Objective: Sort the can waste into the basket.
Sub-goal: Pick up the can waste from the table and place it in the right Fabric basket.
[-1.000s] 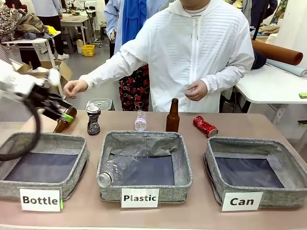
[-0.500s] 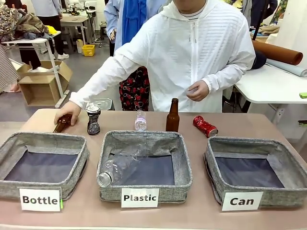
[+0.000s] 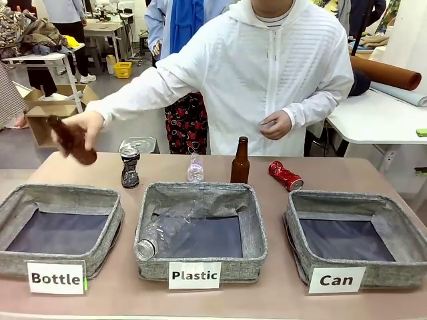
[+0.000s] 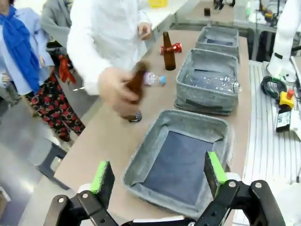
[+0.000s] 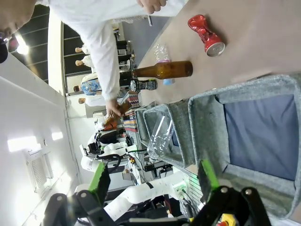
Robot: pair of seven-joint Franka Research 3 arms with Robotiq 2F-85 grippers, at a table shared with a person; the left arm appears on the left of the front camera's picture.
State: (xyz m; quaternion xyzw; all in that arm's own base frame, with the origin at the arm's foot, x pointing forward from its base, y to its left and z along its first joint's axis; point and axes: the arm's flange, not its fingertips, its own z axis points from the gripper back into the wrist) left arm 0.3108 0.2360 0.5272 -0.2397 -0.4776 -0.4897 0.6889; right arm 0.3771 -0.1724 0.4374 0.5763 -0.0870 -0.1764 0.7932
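The red can (image 5: pixel 206 34) lies on its side on the table (image 5: pixel 263 42). It is straight ahead of the right end effector (image 5: pixel 153 181), just past the far wall of the Can basket (image 5: pixel 203 117). Its long side runs at a slant, not pointing at the fingers. The right arm is the nearer one for it.

The black can (image 3: pixel 129 167) stands up far off to the side. It is closer to the left end effector (image 4: pixel 157 172), just past the Bottle basket (image 4: pixel 141 157). A person's hand (image 3: pixel 83 125) holds a brown bottle (image 3: pixel 70 140) in the air near it.

Both end effectors are spread wide and hold nothing.
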